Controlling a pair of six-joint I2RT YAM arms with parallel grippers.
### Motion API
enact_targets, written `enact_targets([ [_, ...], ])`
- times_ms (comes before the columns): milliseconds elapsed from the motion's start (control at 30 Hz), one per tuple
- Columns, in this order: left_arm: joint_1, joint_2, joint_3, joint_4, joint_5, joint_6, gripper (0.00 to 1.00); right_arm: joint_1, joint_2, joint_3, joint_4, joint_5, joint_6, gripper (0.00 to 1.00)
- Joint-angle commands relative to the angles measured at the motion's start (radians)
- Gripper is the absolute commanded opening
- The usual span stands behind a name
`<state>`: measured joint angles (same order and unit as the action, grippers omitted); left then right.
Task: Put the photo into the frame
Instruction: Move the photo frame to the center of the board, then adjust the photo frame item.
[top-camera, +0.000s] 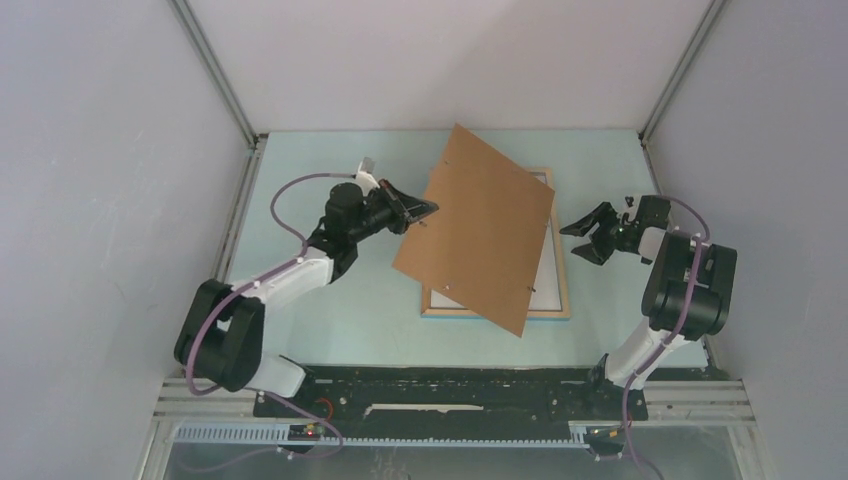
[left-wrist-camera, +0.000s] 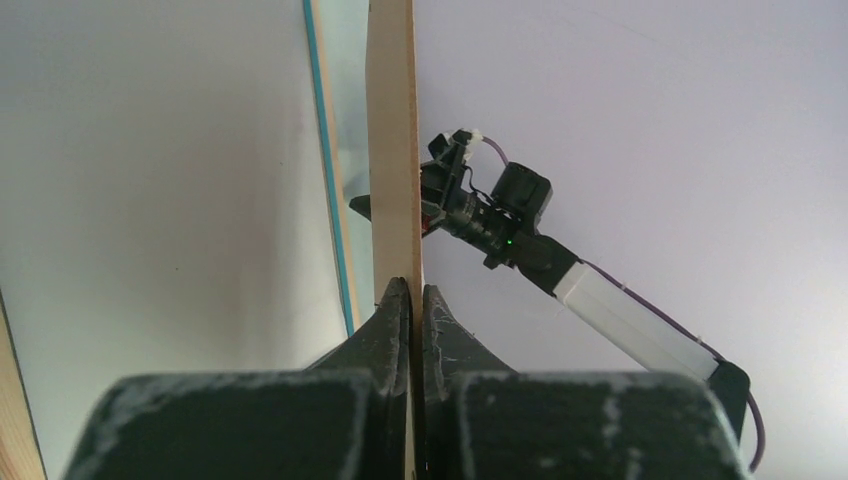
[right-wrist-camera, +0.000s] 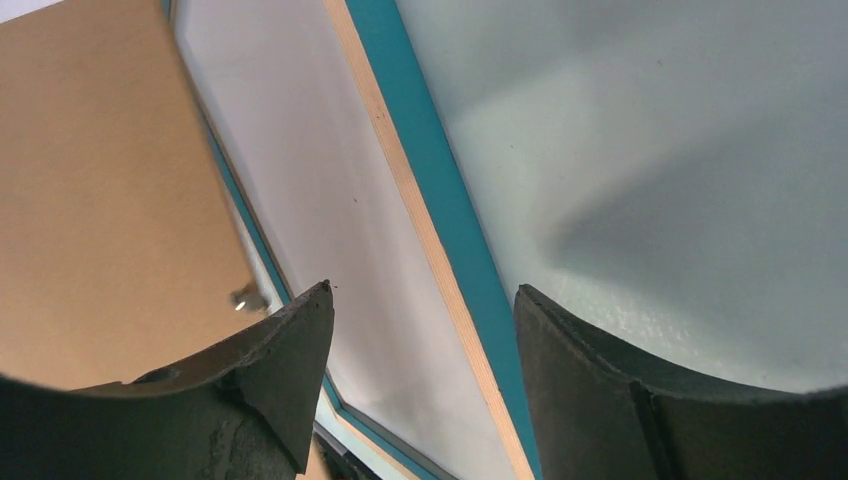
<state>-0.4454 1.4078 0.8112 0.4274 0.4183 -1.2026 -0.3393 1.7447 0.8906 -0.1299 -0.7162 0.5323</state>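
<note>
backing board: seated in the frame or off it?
Off it. The backing board is raised and tilted above the frame, one edge pinched in the fingers of the left gripper.

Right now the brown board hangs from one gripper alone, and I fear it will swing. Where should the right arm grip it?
Probably the free right edge of the backing board, near its middle, coming from the right. The board is a thin sheet tilted above the frame. The left gripper pinches its opposite edge, and the open right gripper faces the free edge.
</note>
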Motion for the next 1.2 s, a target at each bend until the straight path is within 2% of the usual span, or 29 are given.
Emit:
enact_targets([
  [0, 0.005, 0.038, -0.040, 0.250, -0.008, -0.081, 0.00, -0.004, -0.032, -0.011, 0.052, -0.032, 0.023, 0.74],
  [233, 0.004, 0.135, -0.089, 0.439, -0.021, -0.143, 0.00, 0.001, -0.053, -0.023, 0.043, -0.002, 0.016, 0.75],
  [367, 0.008, 0.112, -0.121, 0.450, -0.019, -0.105, 0.00, 0.004, -0.112, -0.025, 0.026, 0.029, 0.027, 0.82],
  [567, 0.008, 0.105, -0.146, 0.518, 0.008, -0.124, 0.00, 0.100, -0.240, -0.016, -0.016, 0.105, 0.034, 0.88],
  [767, 0.008, 0.076, -0.177, 0.577, 0.013, -0.157, 0.00, 0.204, -0.298, 0.024, -0.113, 0.236, 0.027, 0.89],
  [967, 0.008, 0.069, -0.194, 0.625, 0.031, -0.196, 0.00, 0.281, -0.292, 0.042, -0.086, 0.259, 0.051, 0.90],
  [1167, 0.005, 0.060, -0.215, 0.625, 0.049, -0.199, 0.00, 0.308, -0.256, 0.154, -0.146, 0.312, 0.041, 0.90],
])
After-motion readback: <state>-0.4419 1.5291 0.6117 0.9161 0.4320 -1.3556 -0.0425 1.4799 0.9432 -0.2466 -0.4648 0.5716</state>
